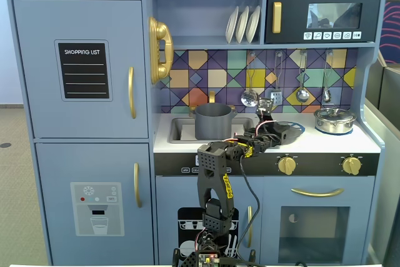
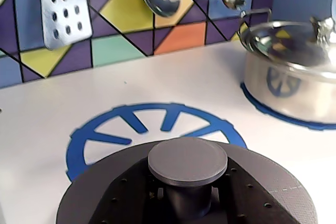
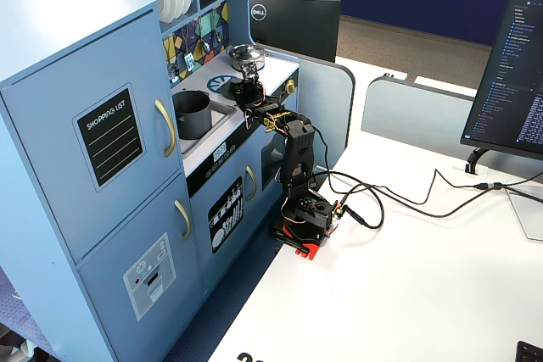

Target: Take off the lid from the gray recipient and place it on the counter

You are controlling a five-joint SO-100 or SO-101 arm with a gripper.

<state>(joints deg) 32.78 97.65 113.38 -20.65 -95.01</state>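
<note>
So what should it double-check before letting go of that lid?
1. Gray recipient uncovered: ok. It stands open in the sink.
2. Grip: ok. The claw has its fingers on either side of the stem under the knob of the lid.
3. Landing spot free: ok. The lid is over the blue burner print on the counter, and nothing else is seen there.
4. Clear of the steel pot: ok. It stands apart, to the right in the wrist view.
5. Lid already resting on the counter: cannot tell.
</note>
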